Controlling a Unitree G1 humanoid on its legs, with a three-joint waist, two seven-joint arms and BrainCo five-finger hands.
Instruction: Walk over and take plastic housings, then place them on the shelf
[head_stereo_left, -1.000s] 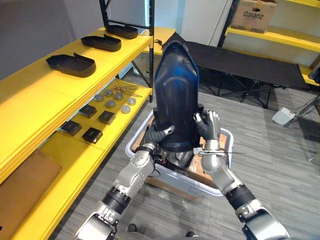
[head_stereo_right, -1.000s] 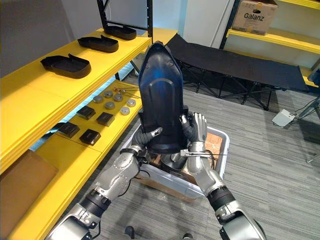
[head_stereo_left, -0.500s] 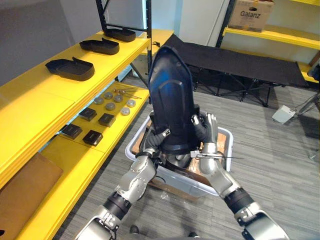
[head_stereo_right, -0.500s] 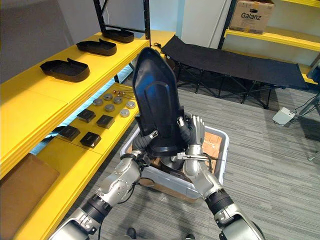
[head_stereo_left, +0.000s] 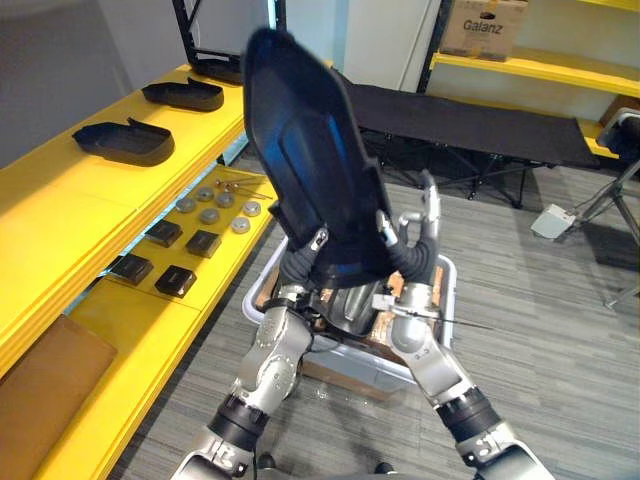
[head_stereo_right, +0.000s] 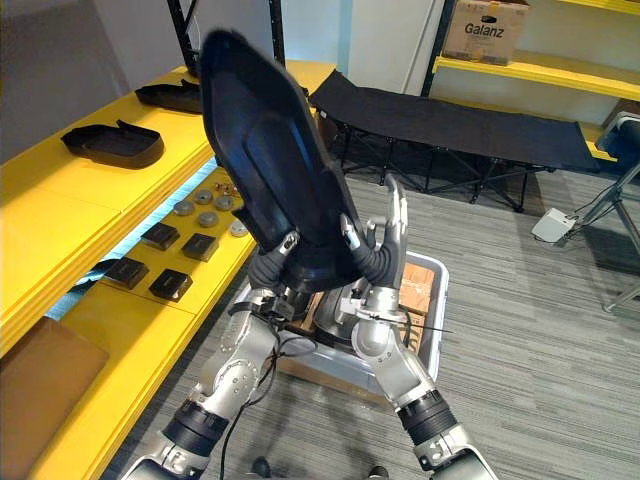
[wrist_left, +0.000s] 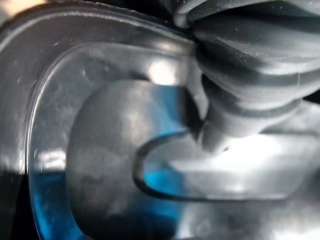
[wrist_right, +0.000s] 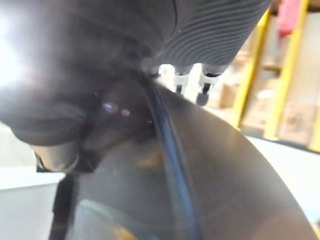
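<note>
From the head we're looking steeply down: both eyes share the black housing (head_stereo_left: 310, 170), the white bin (head_stereo_left: 370, 368) and the yellow shelf (head_stereo_left: 60, 215) on our left, the right eye sitting a touch aside. Our left wrist camera is jammed against the housing's glossy face — the right wrist one peers along its edge, equally close.

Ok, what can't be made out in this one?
- Left hand: its grip is partly behind the housing in the eye views; its wrist view sits too close.
- Bin contents: eye views, covered by the housing and right hand.
- Discs on the lower shelf: too small to identify.
</note>
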